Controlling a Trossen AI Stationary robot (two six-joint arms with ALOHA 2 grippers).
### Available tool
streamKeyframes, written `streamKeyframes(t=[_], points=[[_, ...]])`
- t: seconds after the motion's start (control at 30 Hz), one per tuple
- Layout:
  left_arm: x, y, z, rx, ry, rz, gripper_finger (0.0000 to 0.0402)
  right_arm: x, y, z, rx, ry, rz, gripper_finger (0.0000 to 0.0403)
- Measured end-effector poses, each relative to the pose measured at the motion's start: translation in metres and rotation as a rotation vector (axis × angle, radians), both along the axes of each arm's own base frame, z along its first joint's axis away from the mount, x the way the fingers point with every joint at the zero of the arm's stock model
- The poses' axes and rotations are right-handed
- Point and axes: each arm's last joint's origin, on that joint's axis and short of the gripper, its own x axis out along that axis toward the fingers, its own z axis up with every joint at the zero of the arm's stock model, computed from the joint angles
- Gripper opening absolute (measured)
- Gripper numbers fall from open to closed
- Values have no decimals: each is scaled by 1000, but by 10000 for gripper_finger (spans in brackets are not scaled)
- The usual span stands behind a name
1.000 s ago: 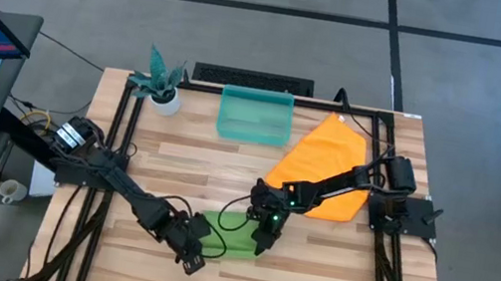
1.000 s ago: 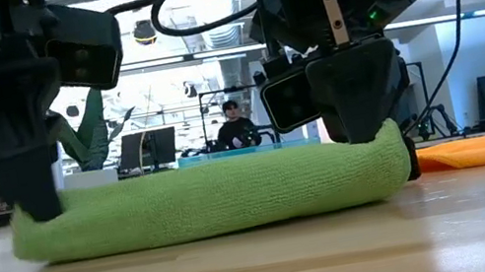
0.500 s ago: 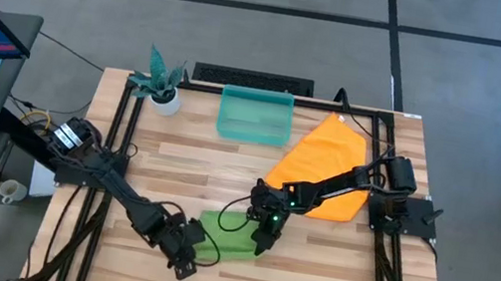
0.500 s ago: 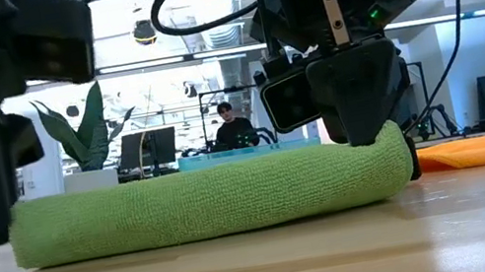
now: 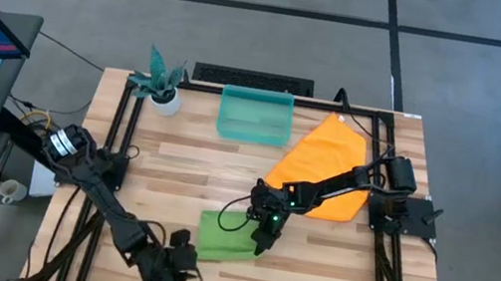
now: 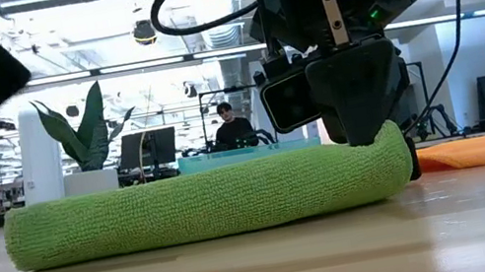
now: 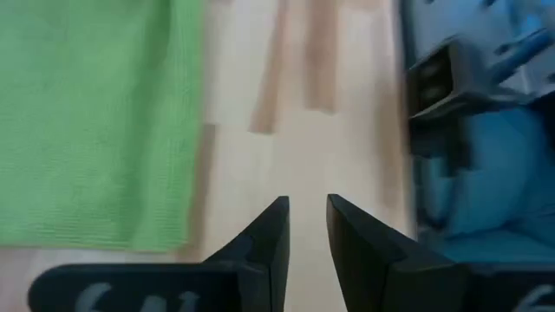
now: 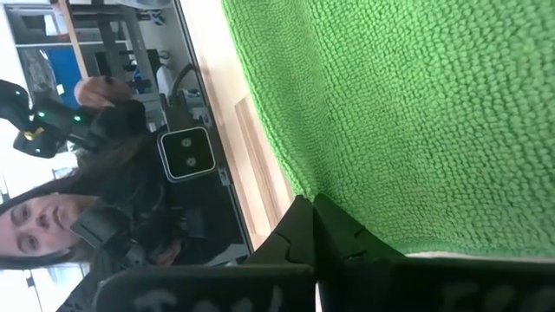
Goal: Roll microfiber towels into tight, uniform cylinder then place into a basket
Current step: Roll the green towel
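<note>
Right gripper (image 5: 263,231) pinches the rolled lime-green microfiber towel (image 6: 204,203); left gripper (image 7: 303,230), slightly parted, empty, should re-grip its free end evenly.

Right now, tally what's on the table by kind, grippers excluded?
Microfiber towels: 2, green towel rolled, orange towel spread flat
Basket: 1, teal basket
Potted plant: 1, potted plant
Total: 4

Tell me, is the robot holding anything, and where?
The right end effector pinches the rolled green towel at its right end. The left end effector holds nothing.
</note>
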Motion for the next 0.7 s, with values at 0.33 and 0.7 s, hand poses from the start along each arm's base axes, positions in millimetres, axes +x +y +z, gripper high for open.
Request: streamKeyframes(t=[0.33, 0.7], points=[[21, 14, -30, 41, 87, -44, 70, 1, -3, 0, 4, -2, -5, 8], [16, 21, -31, 150, 76, 67, 70, 1, -3, 0, 2, -5, -4, 8]])
